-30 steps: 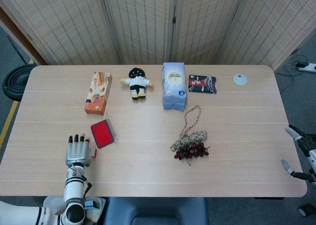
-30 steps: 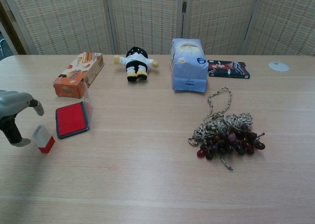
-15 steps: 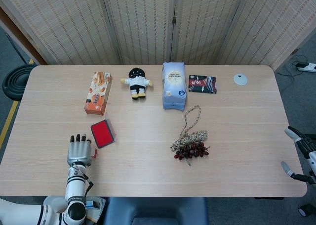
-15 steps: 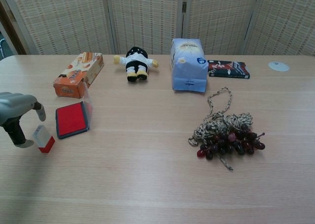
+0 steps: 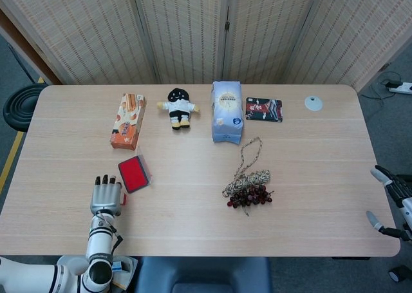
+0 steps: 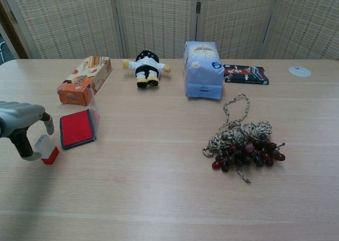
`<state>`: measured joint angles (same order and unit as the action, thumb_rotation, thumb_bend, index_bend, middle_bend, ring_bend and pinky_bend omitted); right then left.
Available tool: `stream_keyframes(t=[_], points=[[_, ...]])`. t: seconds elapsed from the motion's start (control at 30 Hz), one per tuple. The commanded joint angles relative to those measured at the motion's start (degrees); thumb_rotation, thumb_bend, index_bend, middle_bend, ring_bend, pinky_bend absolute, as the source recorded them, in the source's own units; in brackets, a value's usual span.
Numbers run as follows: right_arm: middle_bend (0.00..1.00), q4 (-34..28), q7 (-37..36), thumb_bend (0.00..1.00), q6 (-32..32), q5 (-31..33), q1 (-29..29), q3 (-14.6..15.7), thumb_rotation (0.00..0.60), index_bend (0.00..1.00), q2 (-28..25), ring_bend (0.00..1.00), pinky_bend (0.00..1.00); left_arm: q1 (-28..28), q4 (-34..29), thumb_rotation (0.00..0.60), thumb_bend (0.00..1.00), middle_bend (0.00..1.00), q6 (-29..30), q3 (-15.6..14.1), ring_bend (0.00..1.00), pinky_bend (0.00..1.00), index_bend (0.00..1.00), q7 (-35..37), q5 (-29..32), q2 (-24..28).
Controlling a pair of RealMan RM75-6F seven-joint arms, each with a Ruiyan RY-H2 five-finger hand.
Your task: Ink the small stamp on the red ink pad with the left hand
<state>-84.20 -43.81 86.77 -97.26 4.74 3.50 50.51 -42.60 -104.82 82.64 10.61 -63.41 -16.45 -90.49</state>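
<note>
The small stamp (image 6: 47, 149), a clear top on a red base, stands on the table just left of the red ink pad (image 6: 77, 128), whose clear lid is propped open. My left hand (image 6: 22, 125) hovers over the stamp's left side, a finger arched above it and the thumb low beside it, fingers apart and holding nothing. In the head view the left hand (image 5: 106, 196) covers most of the stamp (image 5: 123, 199), and the ink pad (image 5: 134, 174) lies just beyond. My right hand (image 5: 389, 203) hangs off the table's right edge, fingers spread and empty.
An orange box (image 6: 85, 79) lies behind the ink pad. Along the back are a plush doll (image 6: 146, 67), a white bag (image 6: 203, 69), a dark booklet (image 6: 246, 74) and a white disc (image 6: 300, 71). A coil of rope with dark grapes (image 6: 243, 145) sits centre right.
My left hand has shifted right and closer over the stamp, so its finger and thumb now bracket it. The stamp, the ink pad and the right hand have stayed put.
</note>
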Motion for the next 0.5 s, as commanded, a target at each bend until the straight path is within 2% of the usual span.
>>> stream_keyframes(t=[0.03, 0.5], points=[[0.00, -0.03, 0.08, 0.38, -0.05, 0.07, 0.03, 0.05, 0.600, 0.02, -0.04, 0.00, 0.00, -0.19, 0.37, 0.600, 0.30, 0.13, -0.50, -0.05, 0.00, 0.05, 0.27, 0.15, 0.11, 0.12], [0.00, -0.20, 0.61, 0.38, -0.28, 0.76, 0.15, 0.07, 0.600, 0.02, 0.00, 0.00, 0.00, -0.70, 2.31, 0.600, 0.30, 0.17, -3.21, -0.21, 0.06, 0.10, 0.35, 1.65, 0.44, 0.72]])
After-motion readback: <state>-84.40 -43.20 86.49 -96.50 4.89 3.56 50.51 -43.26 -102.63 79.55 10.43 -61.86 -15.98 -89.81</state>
